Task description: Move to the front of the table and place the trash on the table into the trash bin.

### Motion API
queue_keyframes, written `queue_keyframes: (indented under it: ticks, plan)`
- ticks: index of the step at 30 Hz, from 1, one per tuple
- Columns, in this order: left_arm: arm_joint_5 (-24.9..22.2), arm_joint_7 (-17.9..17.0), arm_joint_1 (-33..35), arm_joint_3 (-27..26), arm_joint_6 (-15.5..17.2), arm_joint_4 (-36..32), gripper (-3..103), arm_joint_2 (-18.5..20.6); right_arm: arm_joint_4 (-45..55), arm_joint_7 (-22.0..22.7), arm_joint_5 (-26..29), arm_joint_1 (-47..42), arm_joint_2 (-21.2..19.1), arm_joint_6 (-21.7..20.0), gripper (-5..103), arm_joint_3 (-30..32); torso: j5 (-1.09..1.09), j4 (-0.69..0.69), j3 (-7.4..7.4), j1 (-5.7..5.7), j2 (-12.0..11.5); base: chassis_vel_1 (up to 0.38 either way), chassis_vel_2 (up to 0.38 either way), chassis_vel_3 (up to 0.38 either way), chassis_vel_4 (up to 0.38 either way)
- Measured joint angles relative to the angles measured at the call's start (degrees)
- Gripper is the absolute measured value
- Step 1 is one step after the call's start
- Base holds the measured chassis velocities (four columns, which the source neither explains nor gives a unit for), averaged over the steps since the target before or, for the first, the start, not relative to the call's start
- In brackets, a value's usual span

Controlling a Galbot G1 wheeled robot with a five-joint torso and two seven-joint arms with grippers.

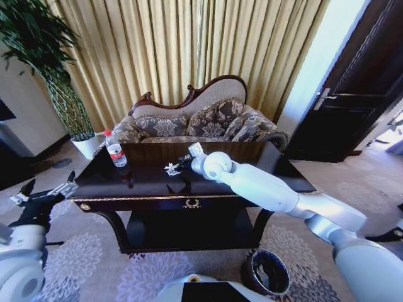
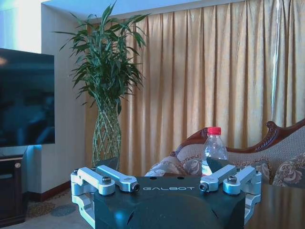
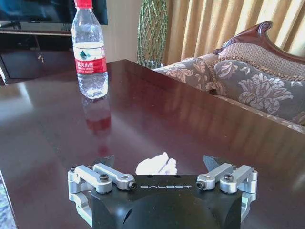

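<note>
right gripper (image 3: 167,183) released, low over table (image 1: 264,173) centre | paper scrap (image 3: 156,165) lies dead ahead between its fingers | bottle (image 1: 115,150) upright, table's left edge | left gripper (image 1: 45,192) released, off that edge | your right arm nearer scrap

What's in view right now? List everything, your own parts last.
table: one, dark brown, straight ahead.
water bottle: one, clear with red cap, upright on table's left rear.
paper scrap: one visible, white, on tabletop between the right jaws.
trash bin: one, dark, floor front-right of table.
sofa: one, floral, behind table.
plant: one, green, white pot, left rear.
left gripper: open, off table's left end.
right gripper: open, over table centre.
</note>
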Motion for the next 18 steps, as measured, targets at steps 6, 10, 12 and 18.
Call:
queue_keyframes:
  ticks: [6, 10, 12, 18]
  plan:
    - [0.5, 0.0, 0.2, 0.1, 0.0, 0.0, 100, -0.7, -0.9, 0.3, 1.0, -0.2, 1.8, 0.0, 100, 0.1, 0.0, 0.0, 0.0, 0.0, 0.0, 0.0, 0.0, 0.0, 0.0]
    - [0.6, 0.0, 0.2, 0.0, -0.1, 0.0, 100, -0.8, -1.6, 0.3, 1.6, -0.1, 2.6, -0.3, 100, 0.0, 0.0, 0.0, 0.0, 0.0, 0.0, 0.0, 0.0, 0.0, 0.0]
    - [0.6, 0.0, 0.2, 0.0, -0.1, 0.0, 100, -0.8, -2.0, 0.3, 1.6, 0.0, 2.9, -0.4, 100, 0.0, 0.0, 0.0, 0.0, 0.0, 0.0, 0.0, 0.0, 0.0, 0.0]
    - [0.6, 0.1, 0.2, -0.2, -0.1, 0.0, 100, -0.9, -4.2, 0.1, 1.3, 0.3, 4.4, -0.4, 100, -0.5, 0.0, 0.0, 0.0, 0.0, 0.0, 0.0, 0.0, 0.0, 0.0]
